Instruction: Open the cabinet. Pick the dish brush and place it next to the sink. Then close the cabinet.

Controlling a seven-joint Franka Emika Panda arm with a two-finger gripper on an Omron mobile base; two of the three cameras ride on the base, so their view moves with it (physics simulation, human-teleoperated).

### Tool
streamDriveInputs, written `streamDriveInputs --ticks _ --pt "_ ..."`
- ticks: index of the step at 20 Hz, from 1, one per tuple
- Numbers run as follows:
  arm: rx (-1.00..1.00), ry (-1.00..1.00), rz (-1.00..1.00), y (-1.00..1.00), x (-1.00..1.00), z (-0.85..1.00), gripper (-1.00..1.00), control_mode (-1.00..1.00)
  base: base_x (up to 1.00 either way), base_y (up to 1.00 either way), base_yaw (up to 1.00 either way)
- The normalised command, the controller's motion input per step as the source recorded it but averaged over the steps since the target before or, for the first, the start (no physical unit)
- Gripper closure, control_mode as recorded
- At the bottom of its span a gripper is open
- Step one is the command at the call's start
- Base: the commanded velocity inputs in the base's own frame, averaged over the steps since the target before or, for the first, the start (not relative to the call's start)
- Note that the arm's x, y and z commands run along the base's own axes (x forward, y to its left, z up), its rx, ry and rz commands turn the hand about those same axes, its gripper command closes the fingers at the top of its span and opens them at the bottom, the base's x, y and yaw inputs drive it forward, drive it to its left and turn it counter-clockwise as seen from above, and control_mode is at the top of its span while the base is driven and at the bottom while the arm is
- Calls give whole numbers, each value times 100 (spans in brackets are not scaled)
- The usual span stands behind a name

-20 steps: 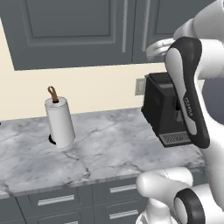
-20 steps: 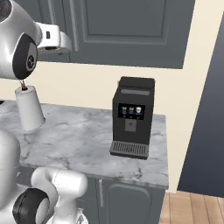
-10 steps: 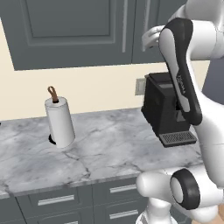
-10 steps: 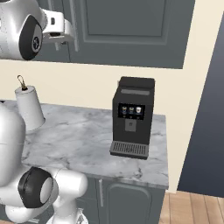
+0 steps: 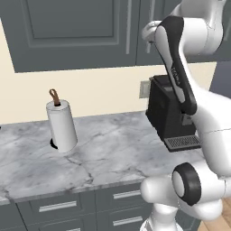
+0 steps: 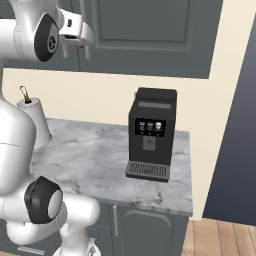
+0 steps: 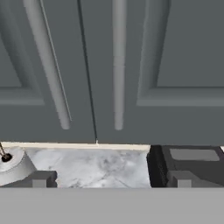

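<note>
At the far left of the left base view a white paper-towel roll (image 5: 61,125) stands upright on its holder on the grey marbled counter (image 5: 108,155), with low drawers (image 5: 56,206) under the counter's front edge. Above it hangs the cabinet (image 5: 72,31), dark grey, both doors shut (so the dish brush cannot be seen). In the hand view the 2 long silver bar handles (image 7: 118,65) run either side of the seam where the doors meet, and the camera looks straight at them from close by. Further right, the gripper (image 6: 82,48) is raised in front of the cabinet's lower part, just short of the door, its jaws spread wide and holding nothing. Right again, a black coffee machine (image 6: 151,134) sits on the counter near the wall, with a wall socket (image 5: 144,89) just left of it.
</note>
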Motion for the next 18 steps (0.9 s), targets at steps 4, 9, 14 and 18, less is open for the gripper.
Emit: streamDriveInputs --ticks 4,9,14,18 --pt "2 -1 -13 4 50 0 -100 -100 0 0 0" --pt "4 -5 1 8 55 0 -100 -100 0 0 0" --pt "0 0 11 0 39 0 -100 -100 0 0 0" --pt "0 0 13 -1 21 0 -100 -100 0 0 0"
